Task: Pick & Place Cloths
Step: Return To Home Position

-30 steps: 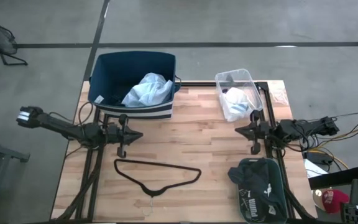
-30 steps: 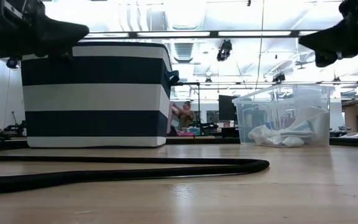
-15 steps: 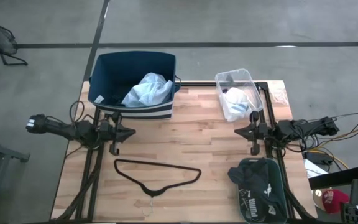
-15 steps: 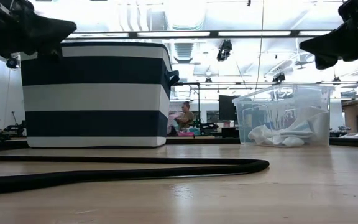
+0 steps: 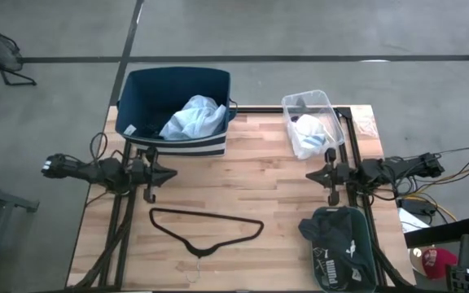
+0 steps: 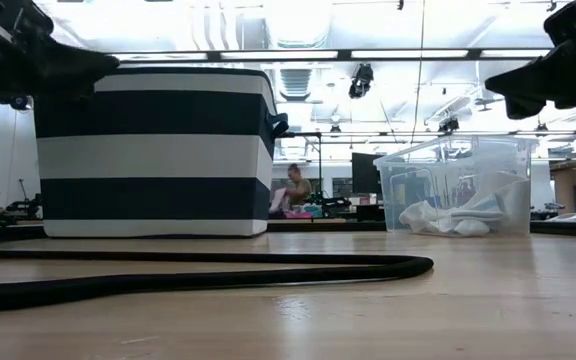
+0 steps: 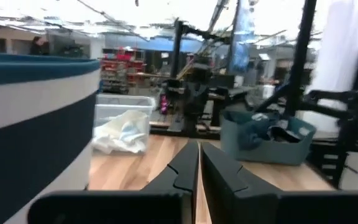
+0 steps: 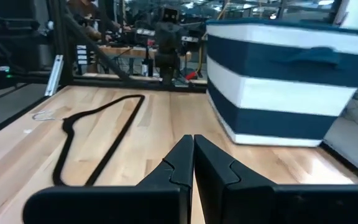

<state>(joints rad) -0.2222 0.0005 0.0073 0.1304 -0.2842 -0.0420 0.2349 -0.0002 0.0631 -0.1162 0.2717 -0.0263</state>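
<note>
1. Left gripper (image 5: 169, 173): jaws closed, empty, over table's left side, just near of striped bin (image 5: 186, 147).
2. Right gripper (image 5: 310, 175): jaws closed, empty, right side.
3. Pale-blue shirt (image 5: 192, 116) in striped bin; white pieces (image 5: 308, 134) in clear bin (image 5: 333, 115).

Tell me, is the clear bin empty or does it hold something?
Not empty: white cloths lie bunched inside the clear bin, visible from above and through its wall in the low view.

Pale-blue shirt (image 5: 192, 116) covers whatever lies deeper in the striped bin (image 5: 161, 88). White pieces (image 5: 308, 134) in the clear bin (image 5: 304, 94) are bunched, so the count is unreadable. At table height, left gripper (image 6: 108, 66) and right gripper (image 6: 498, 84) run off the top edge.
</note>
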